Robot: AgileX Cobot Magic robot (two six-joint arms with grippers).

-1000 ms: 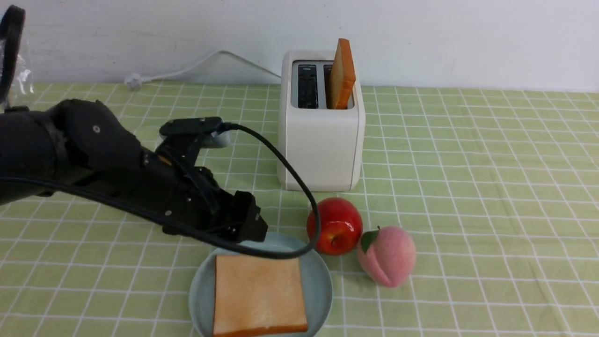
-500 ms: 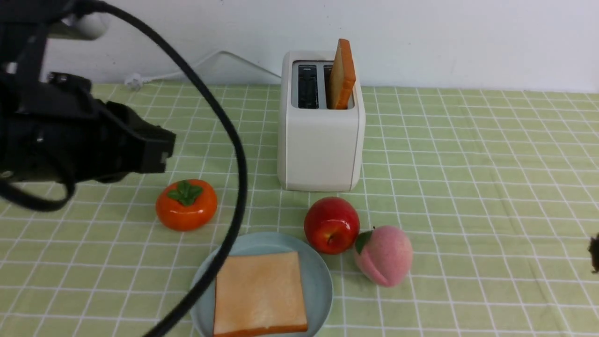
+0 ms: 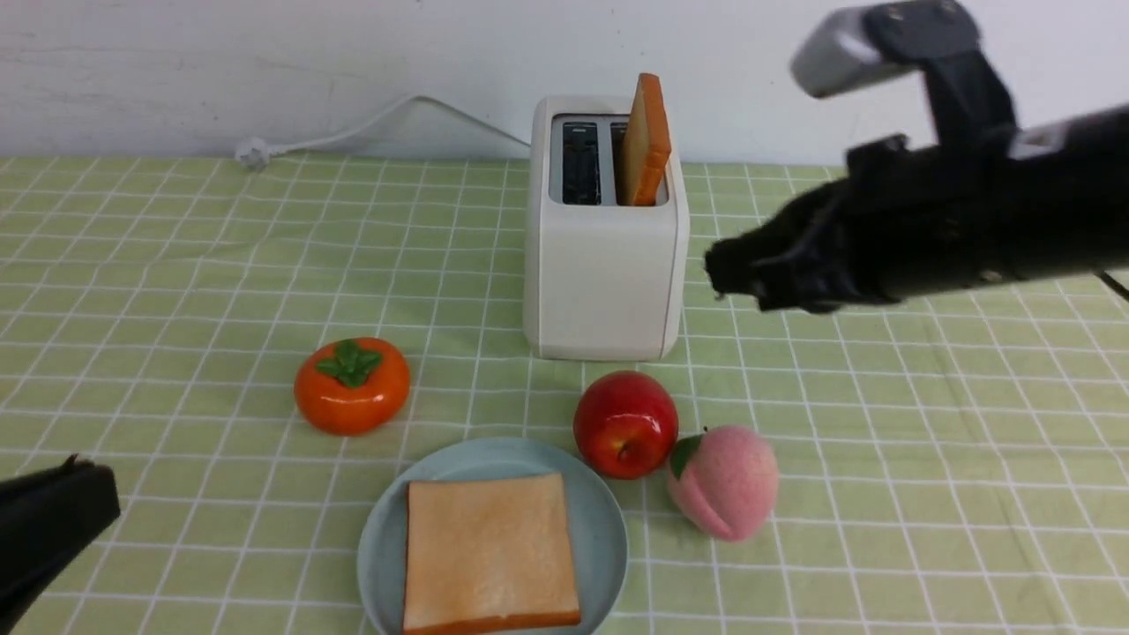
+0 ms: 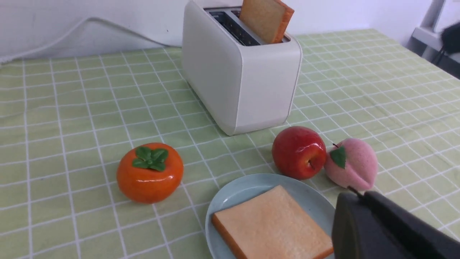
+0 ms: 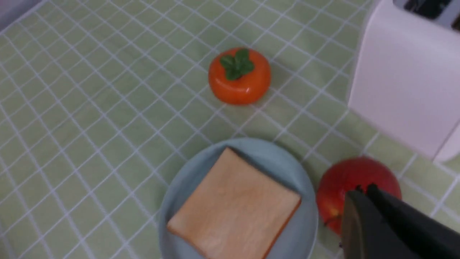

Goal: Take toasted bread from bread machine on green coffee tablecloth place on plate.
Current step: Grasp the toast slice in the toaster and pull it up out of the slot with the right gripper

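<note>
1. Front view: my right gripper (image 3: 732, 273) hangs just right of the boxy white two-slot toaster (image 3: 604, 273). It is blurred, so I cannot tell whether its jaws are parted. My left gripper (image 3: 62, 516) sits well off the toaster's front-left, equally unreadable. The standing slice (image 3: 646, 141), square golden toast with brown crust, sits on edge in the toaster's right slot. Its thin edge faces me, its faces turn left and right, and its length runs along the slot.
2. Left wrist view: the flat slice (image 4: 273, 225) lies face up on the round pale blue-grey plate (image 4: 230, 190) before the toaster, on the green checked tablecloth (image 4: 72, 108). A glossy red apple (image 4: 299, 152) stands between the plate and the toaster.
3. Right wrist view: only one dark finger (image 5: 377, 223) shows, so I cannot tell the jaw gap here either. I judge I should rise above the slot, set my jaws across the slice's thickness, pinch both faces and draw straight up before swinging platewards, clear of the apple.
</note>
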